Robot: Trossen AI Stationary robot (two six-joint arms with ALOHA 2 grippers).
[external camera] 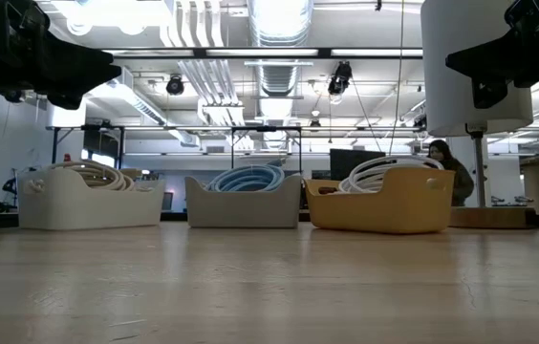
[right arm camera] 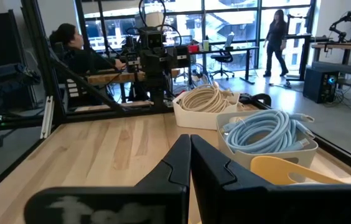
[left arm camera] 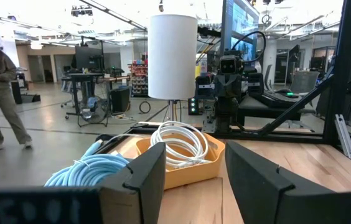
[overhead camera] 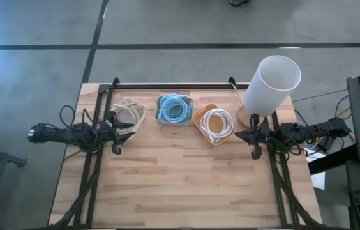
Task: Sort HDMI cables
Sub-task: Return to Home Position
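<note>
sorting looks finished: beige hdmi cables (overhead camera: pixel 129 113) lie in the white bin (external camera: pixel 88 205), light blue hdmi cables (overhead camera: pixel 174 108) in the gray bin (external camera: pixel 243 205), white hdmi cables (overhead camera: pixel 216 124) in the yellow bin (external camera: pixel 379 205). the left end effector (left arm camera: pixel 194 152) is released and the right end effector (right arm camera: pixel 190 140) is clenched empty, each at its side of the desk (overhead camera: pixel 186 185). i think the next move only needs parking the arms.

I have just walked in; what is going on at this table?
Cable sorting looks finished. The beige cables lie in the white bin, the blue cables in the gray bin, the white cables in the yellow bin. Neither arm holds anything: the left gripper is open at the left side of the table, the right gripper shut at its right.
</note>
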